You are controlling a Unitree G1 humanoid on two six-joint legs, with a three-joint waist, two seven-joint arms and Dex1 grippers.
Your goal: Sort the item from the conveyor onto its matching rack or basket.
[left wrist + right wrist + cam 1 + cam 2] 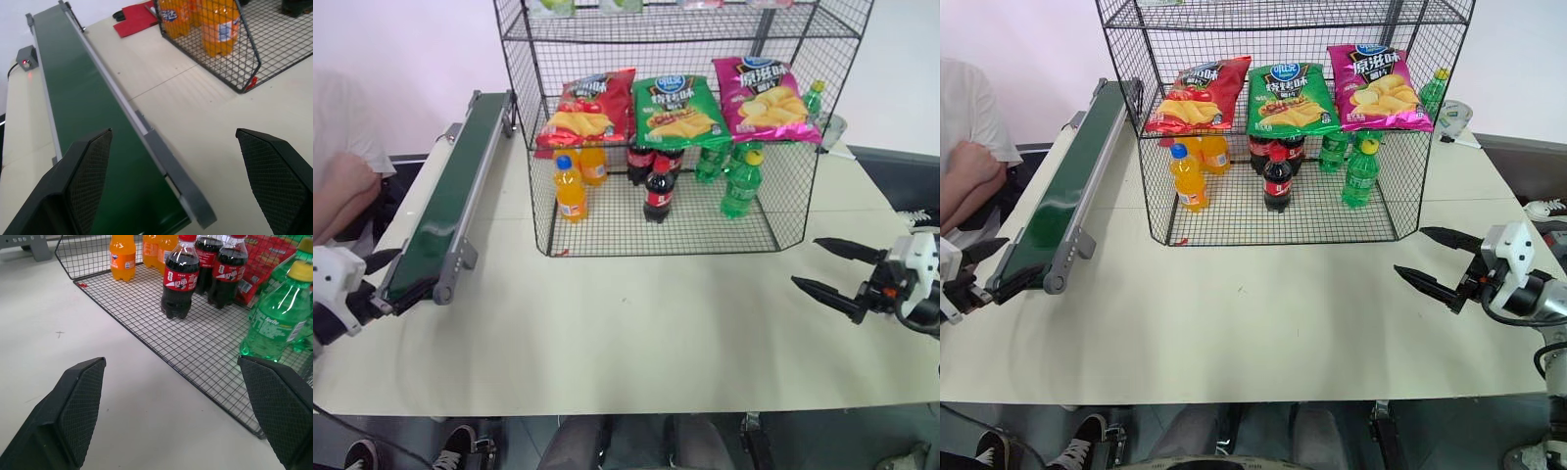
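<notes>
Red snack bag (587,110) already lies on the middle tier of the black wire rack (783,211), at that tier's left end, leaning back with the yellow chips picture facing out; the green chip bag (678,111) sits just beside it and the magenta chip bag (766,98) beyond that. Orange bottles (571,188) stand on the tier below it. The conveyor (450,201) belt is bare along the stretch in view, so by my reading the sort looks done or nearly so. Left hand (370,279): both fingers spread wide, nothing between them, hovering at the near end of the conveyor; in its wrist view the belt runs away from between the fingers. From this hand the red bag is well ahead and off to the right, raised above it on the rack. Right hand (837,269): also spread wide and empty, above the bare surface (636,313) near the rack's right front corner; the red bag is ahead and far to its left, across the rack. Handling judgement: bag is light, air-filled, crinkly and slippery, contents fragile. If it needs moving, pinch the sealed top or bottom seam rather than the puffed middle, with gentle closure, since squeezing the body may crush the chips or let the film slide out.
</notes>
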